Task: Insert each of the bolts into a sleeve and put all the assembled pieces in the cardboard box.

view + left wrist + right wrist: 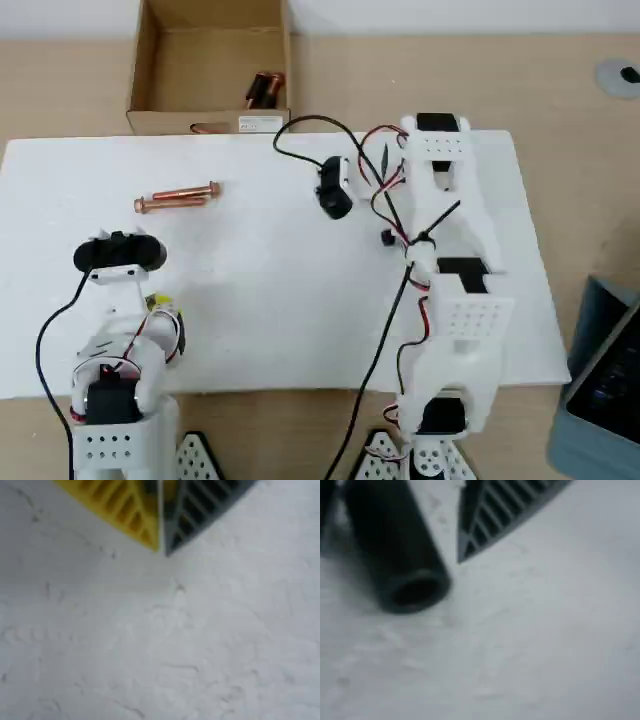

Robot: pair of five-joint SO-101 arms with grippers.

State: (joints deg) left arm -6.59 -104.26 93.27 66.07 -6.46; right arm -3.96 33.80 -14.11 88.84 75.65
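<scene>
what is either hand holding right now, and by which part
Nothing is held. The left hand is shut, empty, over the white mat; the right hand is open, a dark sleeve lying beside its finger with a gap between.

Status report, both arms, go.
Left gripper shut, empty. Right gripper open, black sleeve beside its finger. Two bolts on mat, untouched. Nothing blocking them.

Your high camera hangs over the worktop (560, 90) and looks steeply down, with the arm bases at the near edge and the cardboard box (137, 70) at the far edge. Both wrist cameras sit very close above the white sheet (270, 300), facing down onto it. All three views share that sheet.
</scene>
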